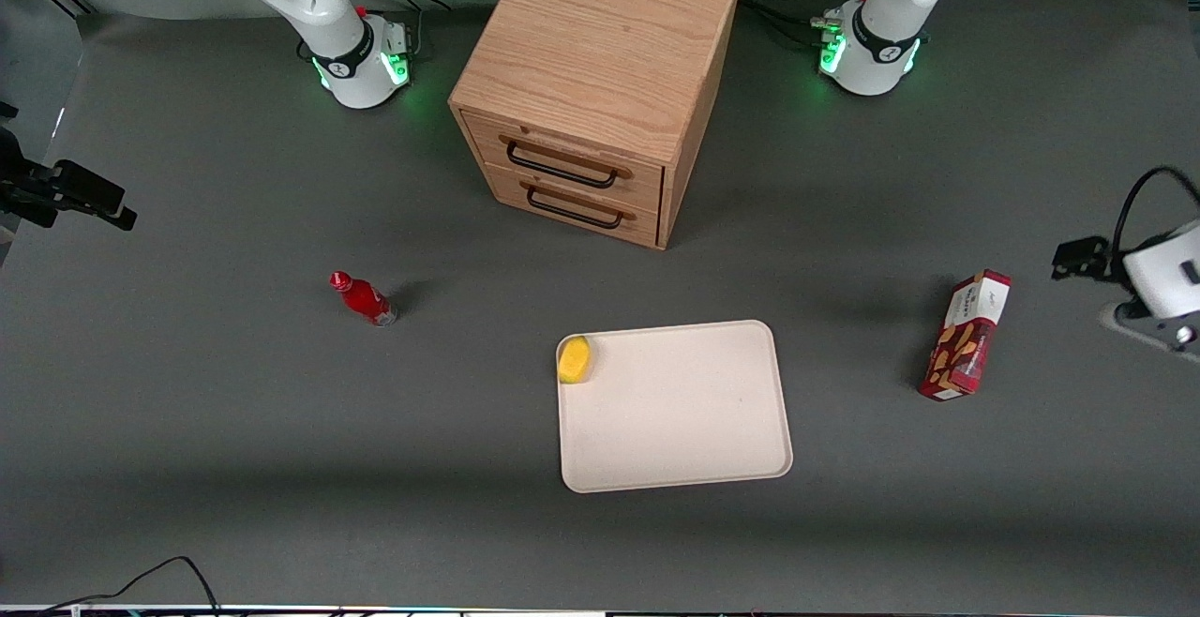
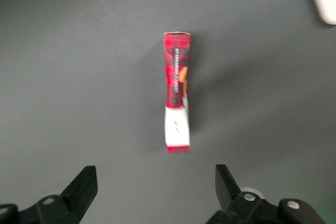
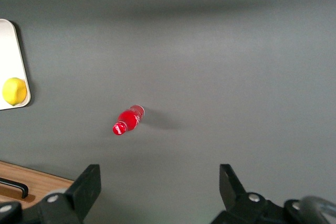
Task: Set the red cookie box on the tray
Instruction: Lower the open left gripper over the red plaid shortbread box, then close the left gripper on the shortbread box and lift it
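Approach step, nothing grasped yet: the gripper (image 2: 152,187) hovers above the red cookie box (image 1: 966,336) w/ fingers apart, box standing near the table edge at the working arm's end, well apart from the tray (image 1: 675,467); next it should descend & close on the box.
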